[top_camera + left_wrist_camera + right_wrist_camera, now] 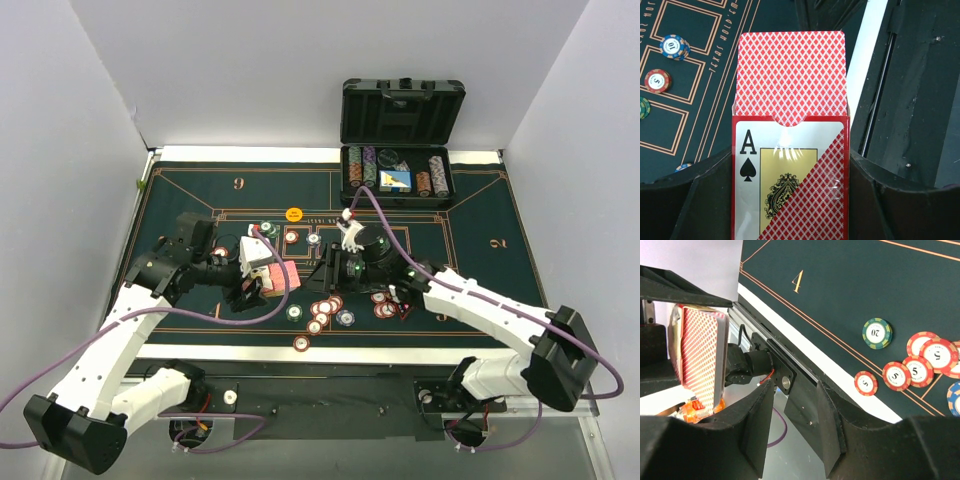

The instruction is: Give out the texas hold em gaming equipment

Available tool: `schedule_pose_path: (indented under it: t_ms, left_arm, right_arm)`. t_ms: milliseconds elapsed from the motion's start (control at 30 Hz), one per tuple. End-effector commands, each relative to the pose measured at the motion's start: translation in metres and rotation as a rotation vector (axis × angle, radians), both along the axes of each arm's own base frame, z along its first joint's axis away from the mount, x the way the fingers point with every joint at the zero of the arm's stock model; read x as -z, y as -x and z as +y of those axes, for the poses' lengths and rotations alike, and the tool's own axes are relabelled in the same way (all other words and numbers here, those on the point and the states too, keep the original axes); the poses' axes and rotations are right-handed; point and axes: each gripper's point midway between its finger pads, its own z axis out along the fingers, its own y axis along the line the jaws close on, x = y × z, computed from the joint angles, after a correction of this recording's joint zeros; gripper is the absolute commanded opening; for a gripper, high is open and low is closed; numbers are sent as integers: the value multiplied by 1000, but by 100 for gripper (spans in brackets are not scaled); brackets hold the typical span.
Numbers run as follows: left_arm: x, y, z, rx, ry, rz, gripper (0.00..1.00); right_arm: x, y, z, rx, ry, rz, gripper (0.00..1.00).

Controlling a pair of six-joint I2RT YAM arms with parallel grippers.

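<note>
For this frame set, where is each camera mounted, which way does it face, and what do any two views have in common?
Top external: above and behind the bases, looking down at the felt mat and open case; both arms show.
Left wrist: on the left arm, looking along the left pincer, closed on the card box.
Right wrist: on the right arm, facing the mat's near edge and chips; right pincer fingers apart, empty.
Shared: both wrist views show the card box.
</note>
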Motion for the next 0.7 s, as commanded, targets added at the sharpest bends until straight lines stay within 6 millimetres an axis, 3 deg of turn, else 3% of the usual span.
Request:
schedule_pose_path:
  t_ms: [0,267,467,667]
  left_arm:
    - [-30,-6,-9,32,73,-94,0]
    - [-28,-3,-8,42,66,-89,0]
    - [-24,-1,-8,46,61,-80,0]
    - [-22,1,-6,46,56,-84,0]
  right_arm:
    - [-23,-2,-21,34,-14,-61,36]
    - [-36,-4,-34,58,-4,-85,41]
    - [-69,-11,-6,35,-140,-97,54]
    - [-77,-7,14,-7,-155,-108,56]
